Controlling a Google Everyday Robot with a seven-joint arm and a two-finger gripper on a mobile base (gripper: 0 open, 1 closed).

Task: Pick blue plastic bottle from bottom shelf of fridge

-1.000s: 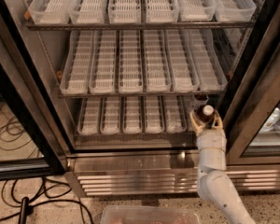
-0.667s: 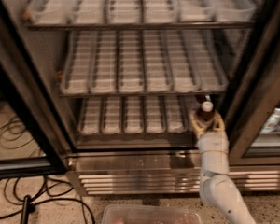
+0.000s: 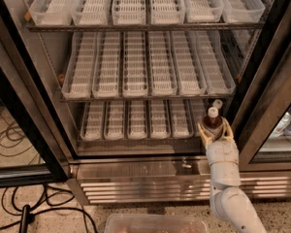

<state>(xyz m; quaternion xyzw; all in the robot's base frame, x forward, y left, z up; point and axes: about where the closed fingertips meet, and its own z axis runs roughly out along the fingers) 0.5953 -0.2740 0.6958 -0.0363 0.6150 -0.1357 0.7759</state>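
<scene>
Black-framed and grey inside, the fridge [image 3: 136,171] stands open, and the step in hand is lifting the bottle out, low down at the right end of the bottom shelf [image 3: 136,120], whose white slotted lane trays are otherwise bare. The robot's pale arm [image 3: 224,171] rises from below the steel base and puts the end effector [image 3: 215,131] at the front of the rightmost lane, close to the right door post [image 3: 262,96]. Its fingers [image 3: 202,130] stand on either side of the blue plastic bottle [image 3: 213,122] and appear pressed against its dark body just under the white cap, so it looks to be pinching the bottle rather than standing spread. The bottle is upright at the lane's front edge. A look-alike second bottle [image 3: 217,103] shows its cap just behind, in the same lane, apparently apart from the fingers. To do this well, the hold probably wants to be firm and square across the body, since thin plastic may give or twist. The withdrawal should likely be a straight pull toward the robot, kept low under the middle shelf [image 3: 145,97] and clear of the door post, lifting little, so that the tray lip is cleared without nudging the bottle behind.
</scene>
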